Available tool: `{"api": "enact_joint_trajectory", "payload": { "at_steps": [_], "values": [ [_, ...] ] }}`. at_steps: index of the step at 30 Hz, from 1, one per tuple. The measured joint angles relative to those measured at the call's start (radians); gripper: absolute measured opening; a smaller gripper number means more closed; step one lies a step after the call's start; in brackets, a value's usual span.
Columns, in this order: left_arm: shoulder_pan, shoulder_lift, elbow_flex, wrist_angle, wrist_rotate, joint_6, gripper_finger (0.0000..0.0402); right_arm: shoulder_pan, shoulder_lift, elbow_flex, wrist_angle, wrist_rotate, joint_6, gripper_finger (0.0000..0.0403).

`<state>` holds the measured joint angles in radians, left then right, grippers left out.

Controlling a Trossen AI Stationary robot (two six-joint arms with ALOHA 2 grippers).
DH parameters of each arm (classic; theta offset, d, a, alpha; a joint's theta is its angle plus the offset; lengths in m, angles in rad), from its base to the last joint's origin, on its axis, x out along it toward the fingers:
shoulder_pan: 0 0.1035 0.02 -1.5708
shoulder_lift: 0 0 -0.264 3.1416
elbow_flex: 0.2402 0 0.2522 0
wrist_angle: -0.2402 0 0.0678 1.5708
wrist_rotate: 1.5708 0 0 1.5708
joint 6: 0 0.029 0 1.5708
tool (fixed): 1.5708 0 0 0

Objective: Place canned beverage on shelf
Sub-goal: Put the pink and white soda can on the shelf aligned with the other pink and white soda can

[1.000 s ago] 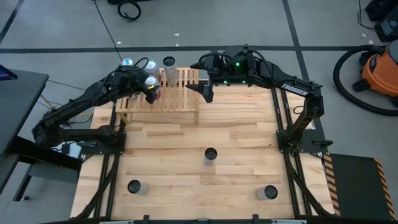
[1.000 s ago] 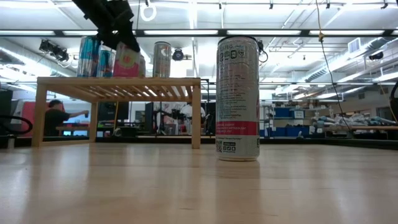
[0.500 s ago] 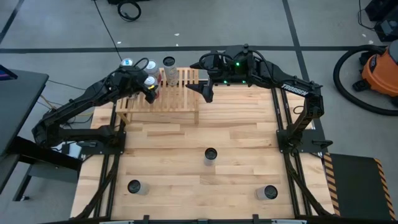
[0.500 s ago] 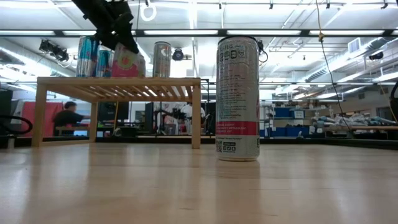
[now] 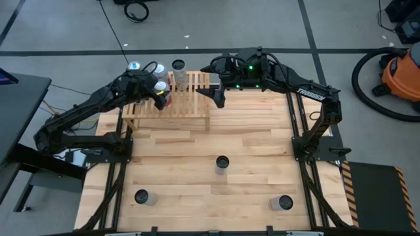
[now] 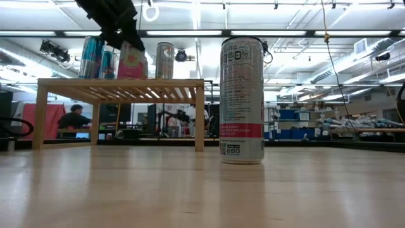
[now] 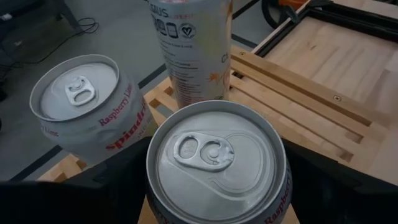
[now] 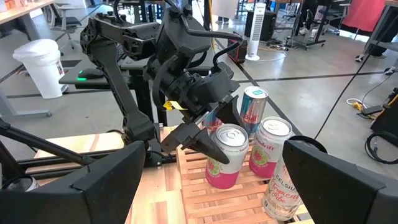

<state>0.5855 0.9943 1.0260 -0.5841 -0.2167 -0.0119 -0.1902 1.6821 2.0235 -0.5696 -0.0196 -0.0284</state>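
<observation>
The left claw (image 8: pixel 208 140) grips the pink can (image 8: pixel 225 155) upright, just above the shelf (image 5: pixel 190 105) slats beside four cans; the right claw (image 5: pixel 216 98) waits open nearby.

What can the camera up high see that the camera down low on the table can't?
Only the high view shows the right gripper open beside the shelf, plus two more cans standing on the wooden table. Only the low view shows a seated person behind. Both show the light-wood slatted shelf, the left gripper holding the pink can, and the tall silver can.
</observation>
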Motion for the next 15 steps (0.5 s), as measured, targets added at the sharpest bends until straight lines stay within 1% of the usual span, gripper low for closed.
{"api": "enact_joint_trajectory", "payload": {
  "at_steps": [10, 15],
  "values": [
    [0.0, 0.0, 0.0, 0.001, -0.003, -0.002, 0.0318, 0.0, 0.0, 0.0, 0.0, 0.0, 0.0, 0.0391],
    [0.0, 0.0, 0.0, 0.002, -0.025, -0.001, 0.0318, 0.0, 0.0, 0.0, 0.0, 0.0, 0.0, 0.0391]
  ]
}}
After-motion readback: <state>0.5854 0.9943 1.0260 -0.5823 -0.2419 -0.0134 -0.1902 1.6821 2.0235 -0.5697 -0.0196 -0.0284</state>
